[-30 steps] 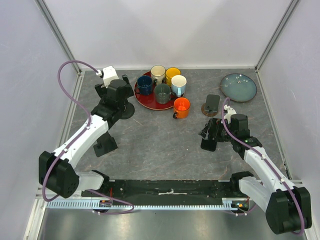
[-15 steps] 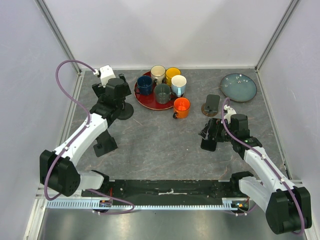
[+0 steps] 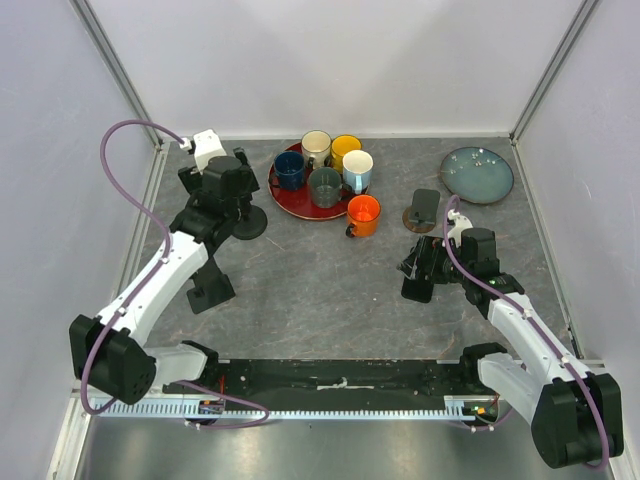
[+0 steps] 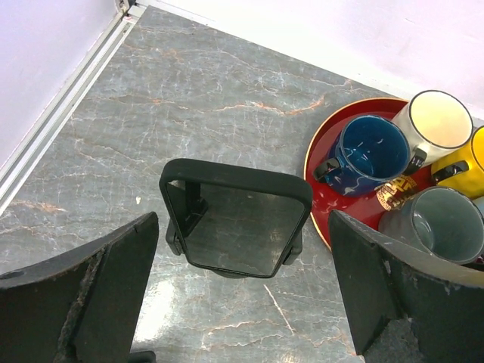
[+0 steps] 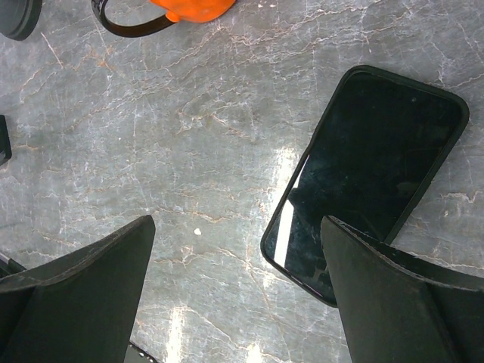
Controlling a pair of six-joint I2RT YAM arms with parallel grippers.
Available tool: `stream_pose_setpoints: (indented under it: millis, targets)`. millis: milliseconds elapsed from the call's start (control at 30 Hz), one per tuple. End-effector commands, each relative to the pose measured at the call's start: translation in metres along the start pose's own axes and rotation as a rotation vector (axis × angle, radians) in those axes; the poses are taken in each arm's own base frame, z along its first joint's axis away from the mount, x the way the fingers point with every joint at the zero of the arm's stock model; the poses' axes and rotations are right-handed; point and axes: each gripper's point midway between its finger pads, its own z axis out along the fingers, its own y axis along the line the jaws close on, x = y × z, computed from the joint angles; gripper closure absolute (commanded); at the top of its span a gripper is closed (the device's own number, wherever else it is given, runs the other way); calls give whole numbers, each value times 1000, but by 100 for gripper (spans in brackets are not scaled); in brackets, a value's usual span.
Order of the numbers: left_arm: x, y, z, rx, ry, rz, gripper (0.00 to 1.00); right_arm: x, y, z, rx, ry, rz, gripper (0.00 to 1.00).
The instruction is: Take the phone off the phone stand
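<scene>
Phone count, as I am seeing it: two, along with six mugs (image 3: 325,186), one red tray (image 3: 296,203) and one plate (image 3: 477,174). The phone (image 4: 234,219) is sitting in the black phone stand (image 4: 176,240) at the far left of the surface (image 4: 189,98), just beside the tray, screen facing my left gripper (image 4: 243,227). It is showing foreshortened, so I cannot tell its long axis. That gripper is hovering wide open, fingers flanking the phone, gripping nothing. A second phone (image 5: 367,174) is lying near the right gripper (image 5: 234,227), long axis running diagonally in the wrist view. The right gripper is also gaping wide, holding nothing.
</scene>
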Motion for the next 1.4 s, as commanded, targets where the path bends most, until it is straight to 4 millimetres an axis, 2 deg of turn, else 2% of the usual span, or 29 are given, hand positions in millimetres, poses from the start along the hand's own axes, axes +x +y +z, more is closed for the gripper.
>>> stream_pose_setpoints:
  millis: [0,333,500,800,900,1033,1100,1167,1200,1233,1367]
  targets:
    - [-24,4,-2,-24,-54,-13,0,-7,6,1,-37,-33,-34,2]
    - [-4,14,27,-75,-37,-8,0,-6,7,1,-38,-32,-35,2]
    - [2,4,31,-9,-38,-12,0,-7,7,1,-39,-34,-36,2]
    - [11,1,34,41,-3,-23,11,-6,7,2,-42,-30,-36,2]
    - [8,0,28,64,2,-21,18,-7,8,2,-44,-31,-35,2]
    - [-2,-1,15,103,-3,-25,41,-7,8,2,-43,-33,-35,2]
    - [-8,-4,7,133,-12,-28,42,-7,9,1,-48,-32,-35,2]
    - [-11,-6,1,155,-10,-18,49,-7,10,1,-53,-33,-37,2]
    - [-11,-10,-3,183,-3,-13,51,-8,10,1,-55,-36,-37,2]
    - [-14,-14,-9,207,-4,-7,60,-8,12,0,-60,-35,-41,2]
    - [-8,-37,-25,312,37,44,74,-9,16,-1,-81,-33,-46,2]
